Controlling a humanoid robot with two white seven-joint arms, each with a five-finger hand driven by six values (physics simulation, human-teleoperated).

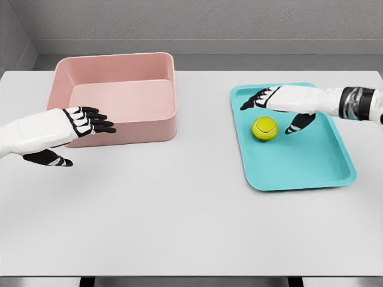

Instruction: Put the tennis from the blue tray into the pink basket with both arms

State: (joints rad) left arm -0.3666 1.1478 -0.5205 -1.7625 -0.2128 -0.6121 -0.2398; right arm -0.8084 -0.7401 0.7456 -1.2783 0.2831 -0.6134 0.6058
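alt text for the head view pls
A yellow tennis ball lies in a blue tray on a white table, the open right hand just above it. The open left hand hovers before a pink basket.

Bright, even, sharp render without glare; soft faint shadows lie beneath the black fingers (96, 121) on the matte white table (179, 215).

Both arms have smooth white shells. The left hand (57, 136) and the right hand (280, 104) have white backs with black fingers and white bands at the knuckles. The right wrist (353, 103) carries a grey metallic ring with dark stripes.
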